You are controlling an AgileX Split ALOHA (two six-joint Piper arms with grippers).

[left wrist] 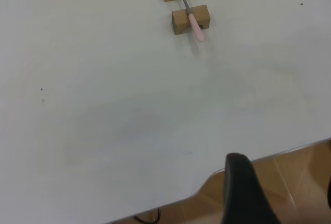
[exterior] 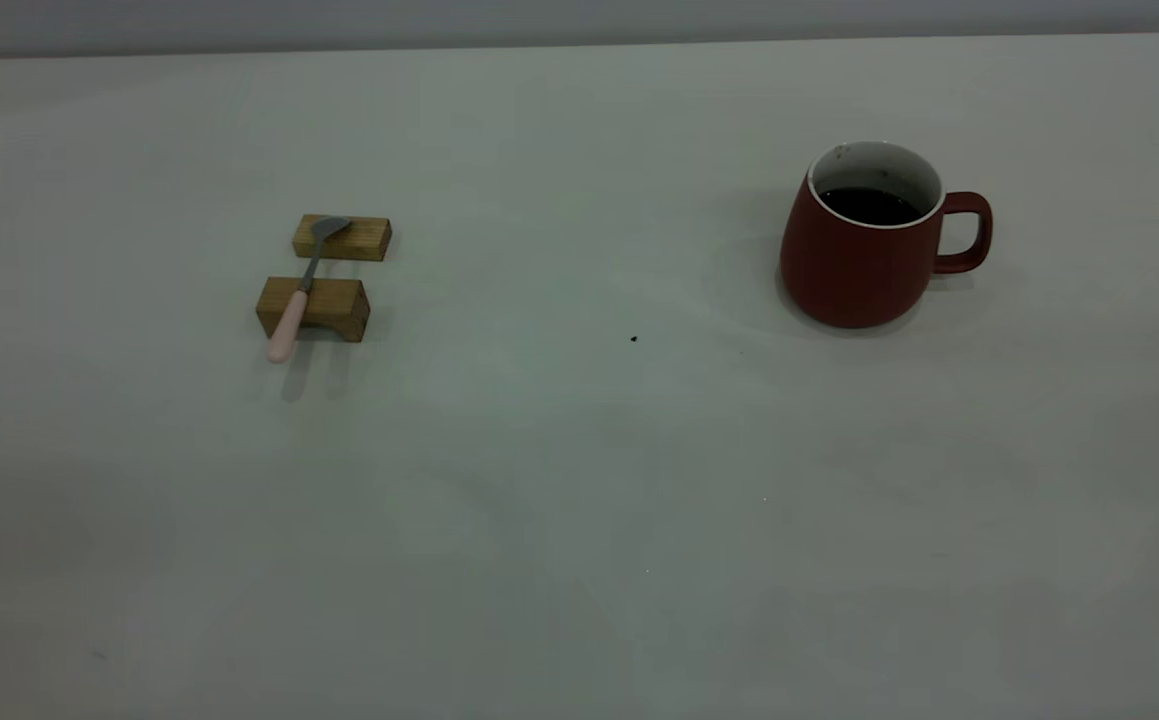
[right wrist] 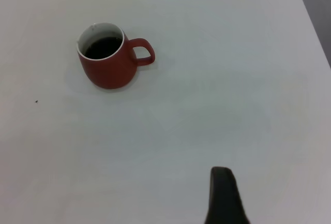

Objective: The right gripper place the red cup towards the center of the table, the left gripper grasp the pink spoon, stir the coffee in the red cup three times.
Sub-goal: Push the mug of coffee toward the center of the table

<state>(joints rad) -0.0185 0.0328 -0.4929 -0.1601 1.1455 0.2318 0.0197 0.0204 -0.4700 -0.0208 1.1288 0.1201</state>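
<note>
**Kid:** Where is the red cup [exterior: 864,250]?

**Me:** It stands on the desk [exterior: 559,500], over on the right arm's side. Its handle sticks out toward the desk's right edge. It is upright, and there is dark coffee [exterior: 869,205] inside, below the white rim.

**Kid:** And the pink spoon [exterior: 301,295]?

**Me:** Far from the cup, on the left arm's side. It lies across two little wooden blocks. The grey bowl end rests on the far block [exterior: 342,238], and the pink handle lies over the near block [exterior: 313,308] and pokes out past it, above the desk.

**Kid:** Is a gripper holding anything?

**Me:** No. From the front I see no arms at all. The left arm's own camera shows just one black finger of the left gripper [left wrist: 248,195], out past the desk's edge and well away from the spoon. The right arm's camera shows one black finger of the right gripper [right wrist: 223,198], well apart from the cup.

**Kid:** Are they spread wide or pressed together?

**Me:** They are spread wide, though only a bit of each one shows.
</note>
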